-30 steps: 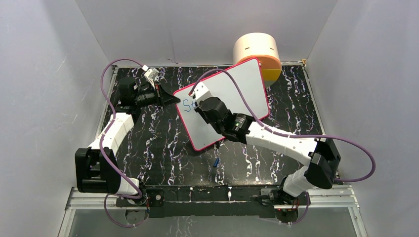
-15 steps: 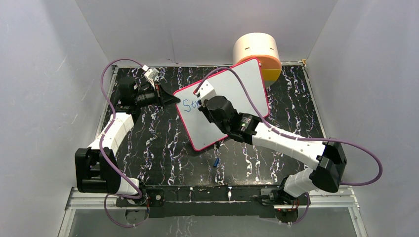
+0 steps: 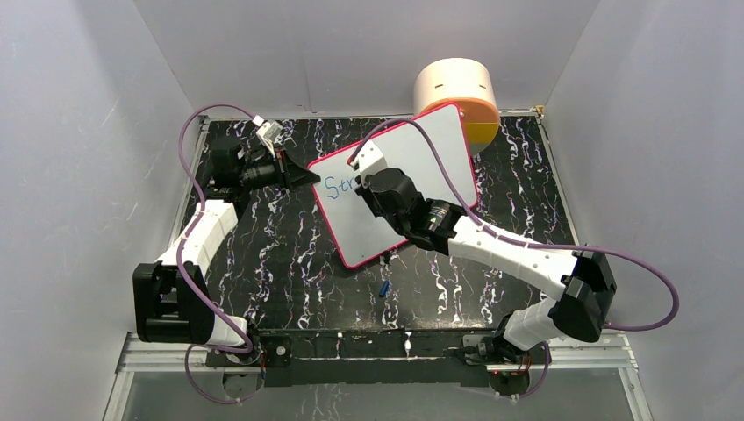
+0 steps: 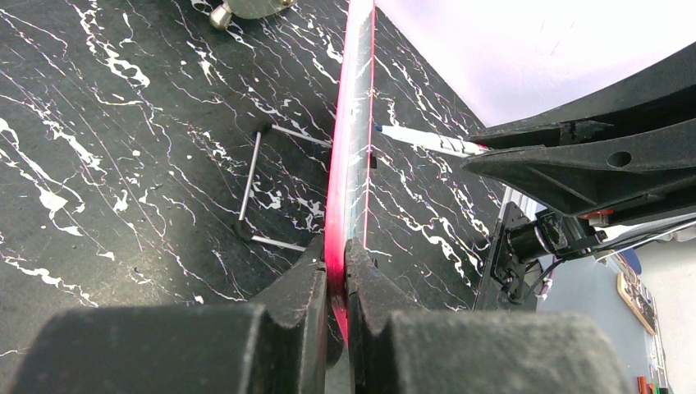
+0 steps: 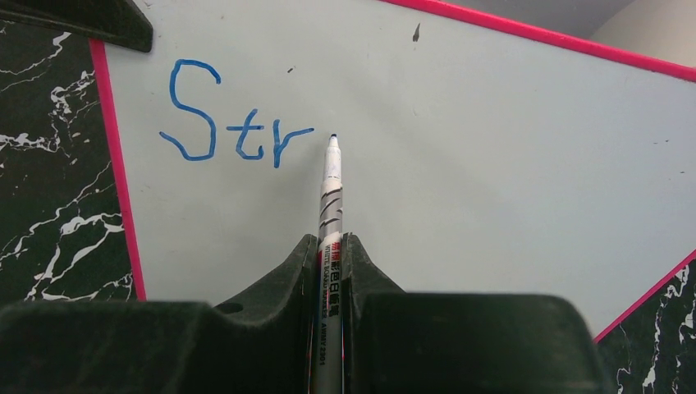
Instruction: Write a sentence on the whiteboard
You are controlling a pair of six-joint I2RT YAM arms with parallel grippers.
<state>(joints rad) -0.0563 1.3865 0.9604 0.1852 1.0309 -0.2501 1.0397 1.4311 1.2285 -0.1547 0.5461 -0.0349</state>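
My left pincer (image 4: pixel 338 264) clamps the pink-red edge of the whiteboard (image 3: pixel 439 158), which sits askew in the middle of the black table (image 3: pixel 281 254). My right pincer (image 5: pixel 330 250) is closed on a marker (image 5: pixel 331 185) — its blue tip just right of the "r". The sentence (image 5: pixel 246 144) reads only "Str" — blue, near the board's left edge.

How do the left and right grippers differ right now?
The left gripper pinches the whiteboard by its pink edge; the right gripper holds a marker. The left sits at the board's rim, the right over its face, marker tip beside the blue Str. Both have jaws shut on something.
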